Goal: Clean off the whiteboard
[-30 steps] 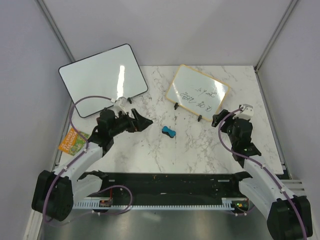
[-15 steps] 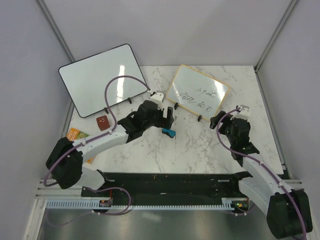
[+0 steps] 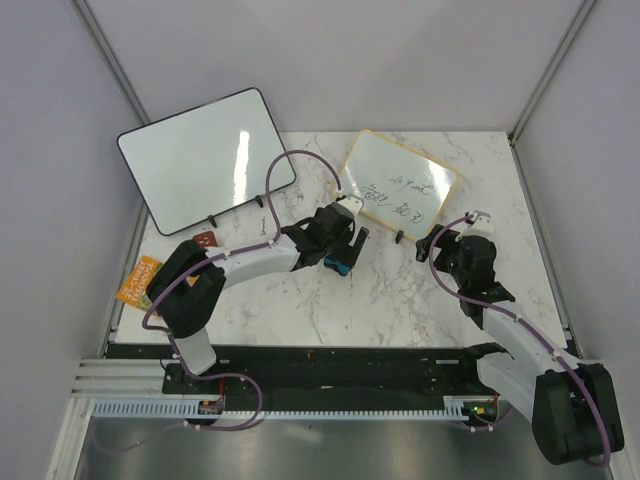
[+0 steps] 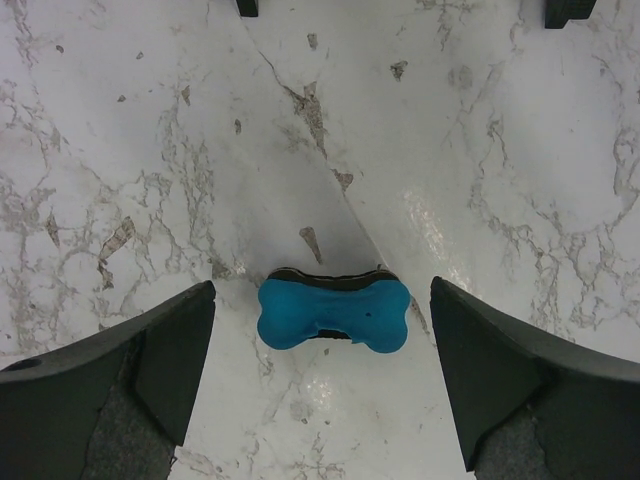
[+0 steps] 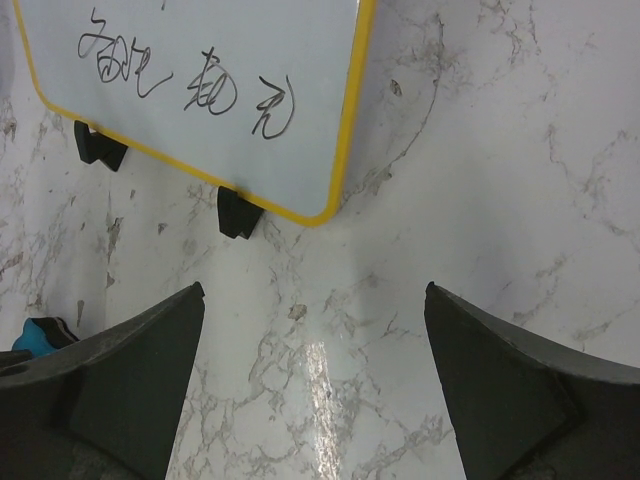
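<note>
1. The whiteboard (image 3: 400, 187) stands propped on its black feet at about 1 o'clock on the bench (image 3: 380, 310). Dark handwriting still shows on its lower half, so nothing looks wiped yet.
2. The blue bone-shaped eraser (image 4: 333, 311) lies flat near the bench's middle, at 7 o'clock from the whiteboard and apart from it.
3. The left arm (image 3: 250, 262) reaches over it. Its jaws stand wide open, one on each side of the eraser, and grip nothing.
4. The right arm (image 3: 480, 275) waits at 5 o'clock from the whiteboard. Its jaws are also wide open and empty, and they face the board's near corner.
5. Left to do, as I judge it: close on the eraser, lift it, and rub off the writing.
6. Also around:
   - a larger black-framed board (image 3: 205, 160) at 10 o'clock;
   - a small reddish block (image 3: 205, 243) at 9 o'clock;
   - an orange card (image 3: 140, 280) at 8 o'clock.
7. The left arm's purple cable (image 3: 300, 160) loops close to the whiteboard's edge and might brush it. The right arm stands near the sweep path.
</note>
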`<state>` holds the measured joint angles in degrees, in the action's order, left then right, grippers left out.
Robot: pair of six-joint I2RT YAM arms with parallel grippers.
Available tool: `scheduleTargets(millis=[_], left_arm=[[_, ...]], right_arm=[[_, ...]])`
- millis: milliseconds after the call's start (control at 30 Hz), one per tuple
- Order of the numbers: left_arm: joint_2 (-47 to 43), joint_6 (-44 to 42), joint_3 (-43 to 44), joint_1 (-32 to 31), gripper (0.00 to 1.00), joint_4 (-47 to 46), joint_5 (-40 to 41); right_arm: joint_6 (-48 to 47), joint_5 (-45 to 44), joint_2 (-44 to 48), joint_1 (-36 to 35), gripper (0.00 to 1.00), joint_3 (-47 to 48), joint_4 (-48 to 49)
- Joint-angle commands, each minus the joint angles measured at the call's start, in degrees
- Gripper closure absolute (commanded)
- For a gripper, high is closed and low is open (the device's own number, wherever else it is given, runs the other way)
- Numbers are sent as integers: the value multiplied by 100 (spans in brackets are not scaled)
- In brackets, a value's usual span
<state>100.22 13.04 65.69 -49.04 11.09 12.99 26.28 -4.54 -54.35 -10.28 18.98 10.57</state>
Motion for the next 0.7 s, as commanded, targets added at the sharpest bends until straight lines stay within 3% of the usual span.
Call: scheduleTargets(millis=[0,200,333,567,667], left_arm=[[190,-117,216,-53,5,130,107],[366,-292,286,-88,12,130,133],[261,-188,138,-80,35,25,361],[-669,-100,-732,-89,41,-441,581],[-811,-21,-960,-89,53,-432,529]], right_arm=[[-53,76,47,9,2,158,200],[-62,67,135,9,2,114,226],[-62,93,100,18,2,123,218],[-36,111,38,9,2,132,226],[-36,120,3,18,2,132,226]])
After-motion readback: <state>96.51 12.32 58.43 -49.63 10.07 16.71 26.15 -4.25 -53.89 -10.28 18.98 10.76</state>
